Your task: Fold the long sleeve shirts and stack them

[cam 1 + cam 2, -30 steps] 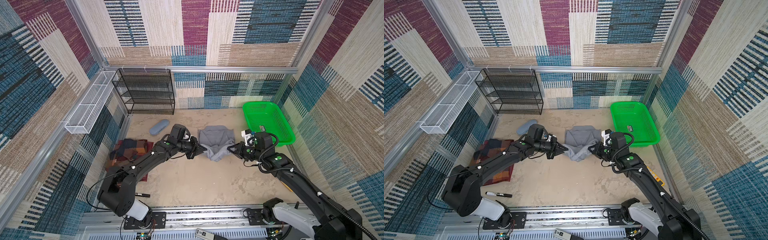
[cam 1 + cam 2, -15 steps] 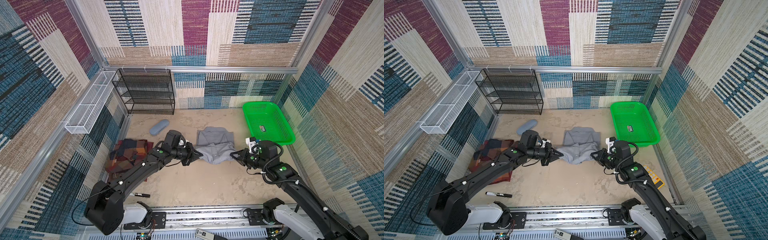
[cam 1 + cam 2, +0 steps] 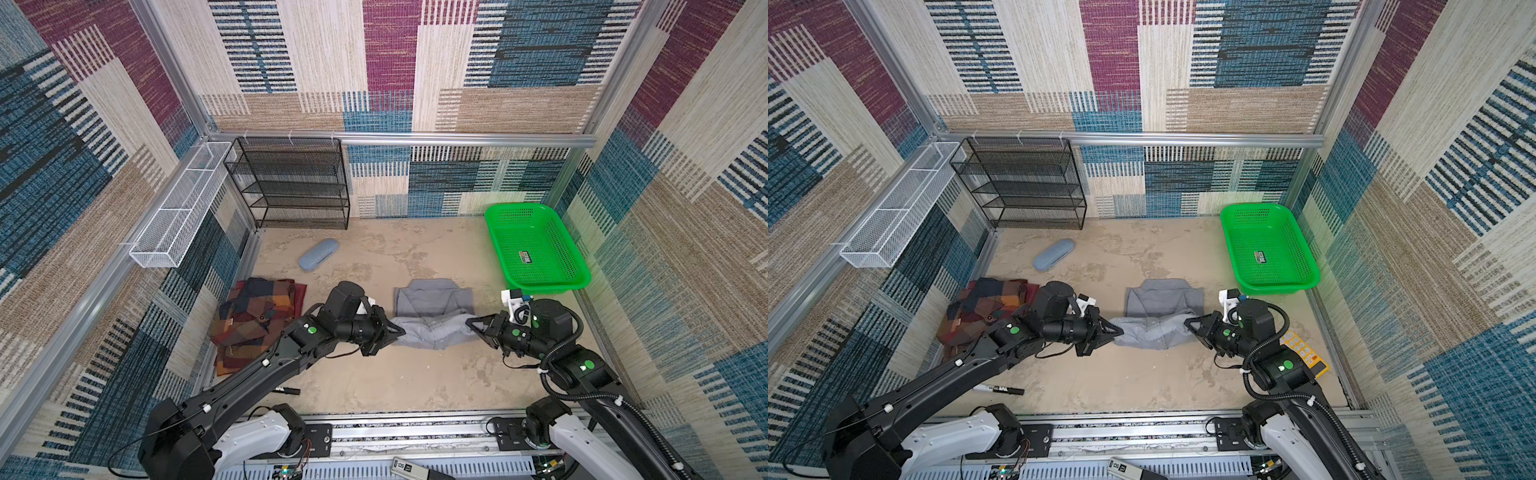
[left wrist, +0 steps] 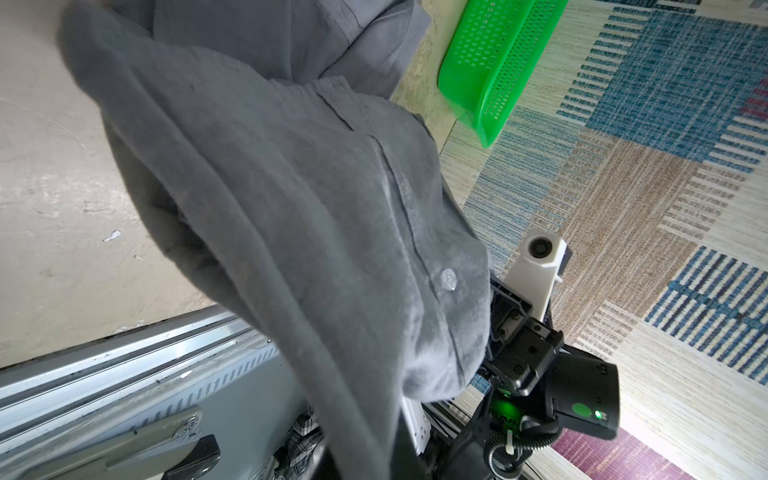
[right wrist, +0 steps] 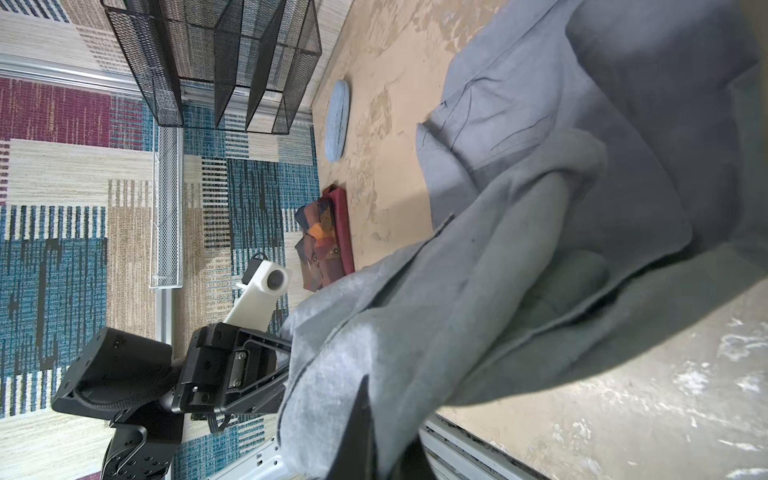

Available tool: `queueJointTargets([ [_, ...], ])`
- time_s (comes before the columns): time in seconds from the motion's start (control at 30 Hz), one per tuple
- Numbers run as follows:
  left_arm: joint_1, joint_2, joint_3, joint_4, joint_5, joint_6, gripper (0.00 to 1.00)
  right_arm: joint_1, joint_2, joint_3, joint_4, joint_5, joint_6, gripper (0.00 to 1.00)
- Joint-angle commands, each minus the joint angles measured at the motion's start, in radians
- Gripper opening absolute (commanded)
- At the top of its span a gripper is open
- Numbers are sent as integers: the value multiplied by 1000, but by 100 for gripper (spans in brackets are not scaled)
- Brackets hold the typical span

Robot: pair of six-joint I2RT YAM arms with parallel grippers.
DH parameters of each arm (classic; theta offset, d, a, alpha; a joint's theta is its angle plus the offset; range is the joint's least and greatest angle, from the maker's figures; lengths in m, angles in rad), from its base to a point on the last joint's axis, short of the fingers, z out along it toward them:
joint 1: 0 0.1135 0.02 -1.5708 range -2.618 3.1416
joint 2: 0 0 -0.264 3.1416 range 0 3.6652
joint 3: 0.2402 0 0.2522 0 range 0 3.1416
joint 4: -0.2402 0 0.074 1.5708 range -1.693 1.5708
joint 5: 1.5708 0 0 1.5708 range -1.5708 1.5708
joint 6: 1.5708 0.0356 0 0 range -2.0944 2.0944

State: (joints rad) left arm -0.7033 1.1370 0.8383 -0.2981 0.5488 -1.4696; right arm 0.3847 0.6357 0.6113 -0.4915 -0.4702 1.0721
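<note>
- grey shirt [image 3: 432, 309]: plain
- plaid shirt [image 3: 253, 320]: maroon, orange, navy patchwork
- basket [image 3: 544, 232]: bright green
- case [image 3: 318, 254]: blue-grey
- rack [image 3: 291, 189]: black mesh
- walls [image 3: 390, 50]: striped blue, beige, magenta patches

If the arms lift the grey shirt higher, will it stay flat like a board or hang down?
Probably it hangs: the grey shirt drapes in folds between the left gripper and the right gripper. It looks thin, so likely light. Its far part lies on the table and would probably drag.
</note>
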Motion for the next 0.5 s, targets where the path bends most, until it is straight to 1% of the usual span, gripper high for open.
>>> queueJointTargets([
  [0.0,1,63,23,53,22,-23,0,1,35,14,28,17,-4,0],
  [0.13,11,174,58,98,96,-24,0,1,82,7,56,38,-8,0],
  [0.2,26,238,96,81,128,-3,0,1,95,9,78,71,-9,0],
  [0.37,72,323,164,67,153,27,0,-5,148,35,96,143,-27,0],
  [0.47,105,360,214,30,160,57,0,-32,181,44,122,138,-33,0],
])
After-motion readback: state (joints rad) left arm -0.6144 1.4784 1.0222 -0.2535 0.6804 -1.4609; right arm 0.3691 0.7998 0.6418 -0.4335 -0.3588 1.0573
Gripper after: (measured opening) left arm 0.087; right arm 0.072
